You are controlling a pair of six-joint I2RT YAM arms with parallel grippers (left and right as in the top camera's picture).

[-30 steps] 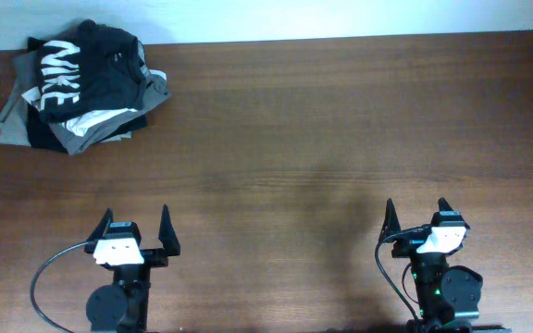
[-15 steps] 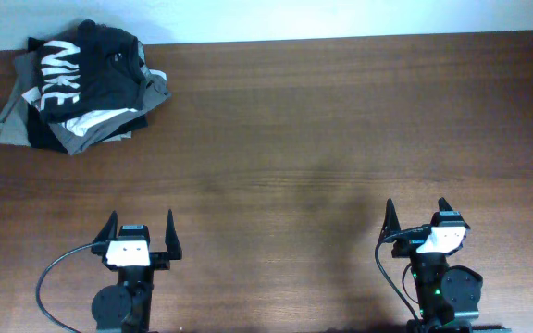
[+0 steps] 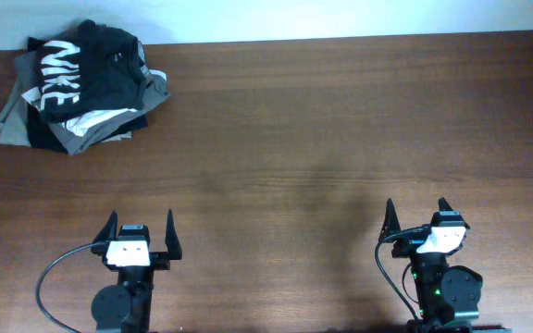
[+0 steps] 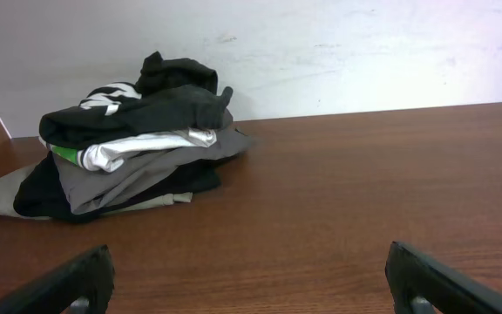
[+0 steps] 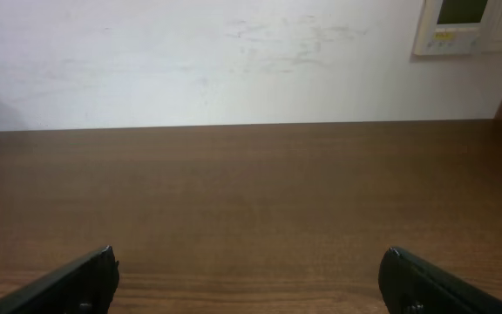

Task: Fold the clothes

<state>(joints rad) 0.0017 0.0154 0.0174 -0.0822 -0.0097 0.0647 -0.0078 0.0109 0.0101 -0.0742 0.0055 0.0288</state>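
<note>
A stack of folded clothes (image 3: 80, 88) lies at the far left corner of the brown table, a black garment with white lettering on top, grey and white ones under it. It also shows in the left wrist view (image 4: 125, 139), far ahead to the left. My left gripper (image 3: 140, 225) is open and empty near the front edge; its finger tips frame the left wrist view (image 4: 249, 277). My right gripper (image 3: 417, 212) is open and empty at the front right, with only bare table between its fingers (image 5: 249, 277).
The wooden table (image 3: 340, 129) ends at a white wall (image 5: 234, 61) along its far edge. A wall panel (image 5: 469, 24) hangs at the upper right in the right wrist view.
The left gripper has turned slightly and come down a little from a second ago, now squared to the table. The right arm and the clothes have not moved.
</note>
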